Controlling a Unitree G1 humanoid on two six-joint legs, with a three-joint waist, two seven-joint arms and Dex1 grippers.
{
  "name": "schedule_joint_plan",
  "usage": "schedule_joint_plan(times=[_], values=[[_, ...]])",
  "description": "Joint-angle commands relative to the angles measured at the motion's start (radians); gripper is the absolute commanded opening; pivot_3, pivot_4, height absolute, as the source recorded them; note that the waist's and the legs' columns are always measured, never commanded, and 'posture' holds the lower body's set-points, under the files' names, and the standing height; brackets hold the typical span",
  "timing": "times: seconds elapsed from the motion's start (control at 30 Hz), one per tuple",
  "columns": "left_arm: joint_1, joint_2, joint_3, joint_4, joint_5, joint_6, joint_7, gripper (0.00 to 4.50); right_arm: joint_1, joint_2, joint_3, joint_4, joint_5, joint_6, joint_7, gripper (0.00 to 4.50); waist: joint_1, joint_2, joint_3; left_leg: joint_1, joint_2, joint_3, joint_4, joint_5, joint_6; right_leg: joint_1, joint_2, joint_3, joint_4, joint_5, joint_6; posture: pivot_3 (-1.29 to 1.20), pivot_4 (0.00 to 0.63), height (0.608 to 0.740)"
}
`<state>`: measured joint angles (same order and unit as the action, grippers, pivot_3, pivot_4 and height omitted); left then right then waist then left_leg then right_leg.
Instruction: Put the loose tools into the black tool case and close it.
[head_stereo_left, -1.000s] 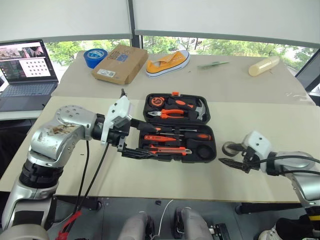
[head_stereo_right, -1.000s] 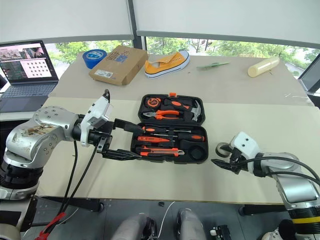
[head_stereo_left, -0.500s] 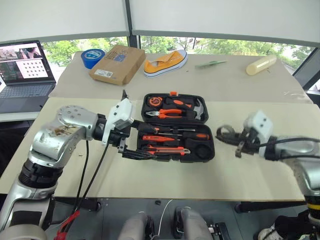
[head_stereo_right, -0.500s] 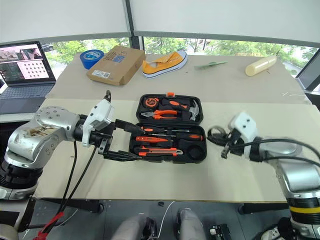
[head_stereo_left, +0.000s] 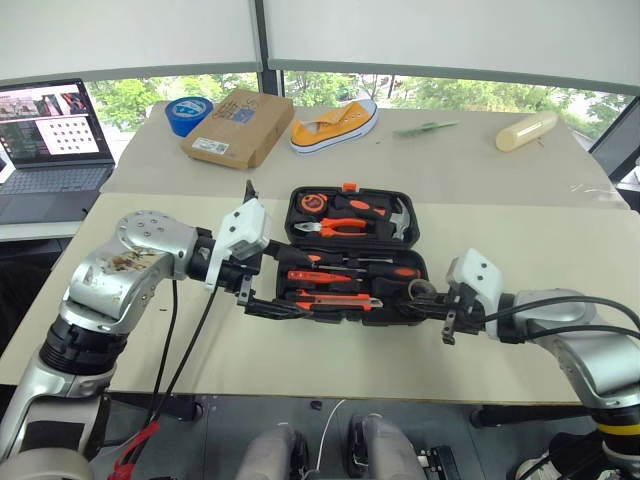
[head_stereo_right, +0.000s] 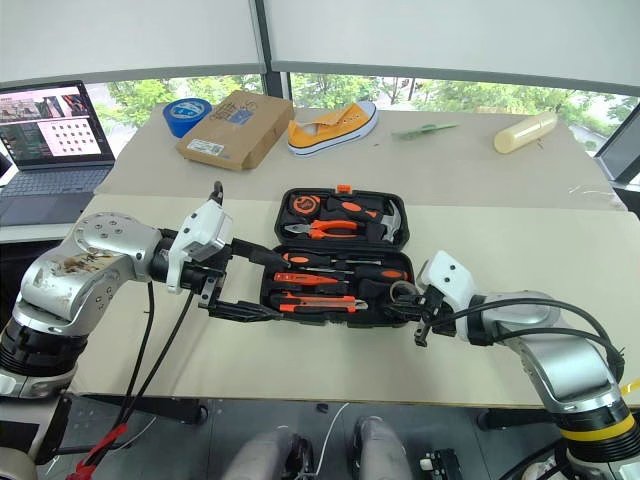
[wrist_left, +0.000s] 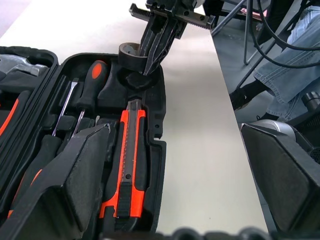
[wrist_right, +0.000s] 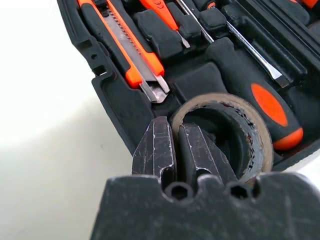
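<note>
The black tool case (head_stereo_left: 345, 318) lies open in the middle of the table. A utility knife (head_stereo_left: 335, 300) and orange-and-black screwdrivers (head_stereo_left: 322, 277) rest in its front half. My right gripper (head_stereo_left: 425, 305) is shut on the rim of the small dark tape roll (wrist_right: 260, 135), holding it over the round recess at the case's front right corner. The left wrist view shows that roll (wrist_left: 131, 52) pinched just above the recess. My left gripper (head_stereo_left: 298, 287) stands open at the case's left end, one finger above the tools and one along the front edge.
Pliers, a hammer and a tape measure (head_stereo_left: 312, 203) sit in the case's far half. A cardboard box (head_stereo_left: 238, 128), blue tape roll (head_stereo_left: 190, 115), yellow shoe (head_stereo_left: 335, 122) and cream cylinder (head_stereo_left: 527, 130) lie at the back. A laptop (head_stereo_left: 50, 140) is far left.
My right gripper shut on the tape roll on the table to the right of the case, lifted it and carried it left to the case's front right corner. The left arm stayed put.
</note>
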<state>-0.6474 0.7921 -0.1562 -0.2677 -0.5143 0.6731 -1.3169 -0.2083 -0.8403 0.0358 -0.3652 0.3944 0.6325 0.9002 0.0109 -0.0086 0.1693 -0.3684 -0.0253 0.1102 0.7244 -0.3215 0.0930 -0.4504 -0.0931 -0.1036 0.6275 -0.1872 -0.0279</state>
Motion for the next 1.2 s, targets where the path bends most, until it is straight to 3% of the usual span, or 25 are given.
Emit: schedule_joint_plan(times=[0.03,0.3,1.2], values=[[-0.02,0.009,0.007,-0.009,0.003,-0.02,-0.002,4.5,0.013,0.024,0.018,0.033,-0.022,-0.04,0.0,0.97,-0.001,0.0,0.0,0.0,0.0,0.0,0.0,0.0,0.0,0.0,0.0,0.0,0.0,0.0,0.0,0.0,0.15,0.731],[-0.024,0.001,0.002,0.002,0.011,-0.026,0.002,4.5,0.009,0.021,0.02,-0.039,-0.022,-0.043,0.003,3.6,0.0,0.0,0.0,0.0,0.0,0.0,0.0,0.0,0.0,0.0,0.0,0.0,0.0,0.0,0.0,0.0,0.15,0.731],[-0.03,-0.008,-0.017,0.053,0.046,-0.084,-0.003,4.5,0.063,-0.076,-0.099,-0.111,0.036,-0.007,0.052,3.6,0.002,0.0,0.0,0.0,0.0,0.0,0.0,0.0,0.0,0.0,0.0,0.0,0.0,0.0,0.0,0.0,0.15,0.731]])
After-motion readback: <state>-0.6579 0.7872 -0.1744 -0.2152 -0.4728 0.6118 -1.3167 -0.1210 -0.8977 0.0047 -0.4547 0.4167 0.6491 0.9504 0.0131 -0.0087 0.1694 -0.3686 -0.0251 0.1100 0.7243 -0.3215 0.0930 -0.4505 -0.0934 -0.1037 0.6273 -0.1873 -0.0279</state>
